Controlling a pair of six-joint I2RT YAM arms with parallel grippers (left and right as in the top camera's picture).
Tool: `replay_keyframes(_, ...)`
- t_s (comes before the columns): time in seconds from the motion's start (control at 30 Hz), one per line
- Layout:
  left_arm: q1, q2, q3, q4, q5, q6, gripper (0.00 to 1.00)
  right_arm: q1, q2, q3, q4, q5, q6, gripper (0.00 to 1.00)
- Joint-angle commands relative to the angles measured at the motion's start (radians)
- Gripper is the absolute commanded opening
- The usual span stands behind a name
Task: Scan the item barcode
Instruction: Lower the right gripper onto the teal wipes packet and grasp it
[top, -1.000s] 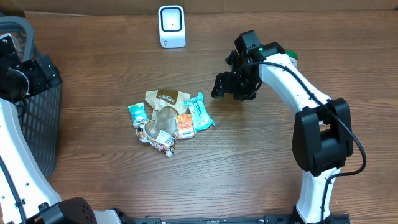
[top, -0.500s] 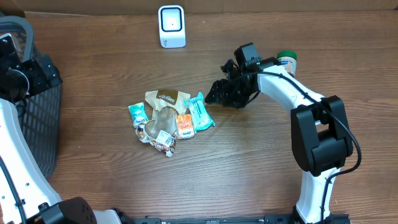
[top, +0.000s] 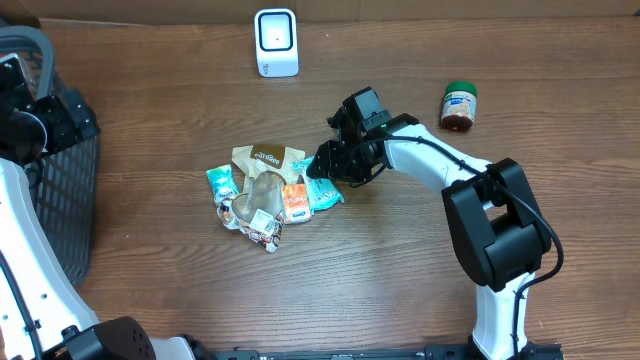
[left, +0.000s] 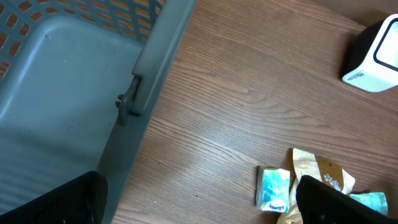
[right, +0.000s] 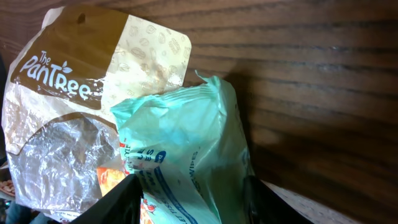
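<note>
Overhead, the right hand (top: 323, 160) hangs over the bench (top: 400, 290), fingers half-open astride a teal wipes packet (right: 180, 143) (contact unclear); the left hand (left: 199, 202) gapes wide beside the grey basket (left: 62, 93).

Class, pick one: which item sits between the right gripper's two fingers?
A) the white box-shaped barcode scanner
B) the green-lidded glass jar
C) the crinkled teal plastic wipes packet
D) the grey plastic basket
C: the right wrist view shows the right gripper with a finger on each side of the crinkled teal plastic wipes packet.
</note>
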Motion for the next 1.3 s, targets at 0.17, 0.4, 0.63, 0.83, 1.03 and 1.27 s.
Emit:
replay_keyframes(0.17,0.000,-0.005,0.020,0.001,0.011,-0.009,1.00,0.013,0.058,-0.012,0.048,-0.006,0.045,0.23)
replay_keyframes(0.4,0.000,-0.005,0.020,0.001,0.011,-0.009,0.99,0.004,0.054,0.017,0.003,-0.037,0.023,0.04)
replay_keyframes(0.63,0.000,-0.005,0.020,0.001,0.011,-0.009,0.99,-0.012,-0.053,0.216,-0.270,0.172,-0.099,0.04)
replay_keyframes(0.83,0.000,-0.005,0.020,0.001,0.011,-0.009,0.99,-0.011,-0.096,0.252,-0.346,0.239,-0.098,0.04)
replay_keyframes(1.03,0.000,-0.005,0.020,0.001,0.011,-0.009,1.00,-0.011,-0.082,0.210,-0.349,0.206,-0.035,0.59)
replay_keyframes(1.27,0.000,-0.005,0.020,0.001,0.011,-0.009,1.00,-0.011,-0.009,0.144,-0.307,0.117,0.019,0.56)
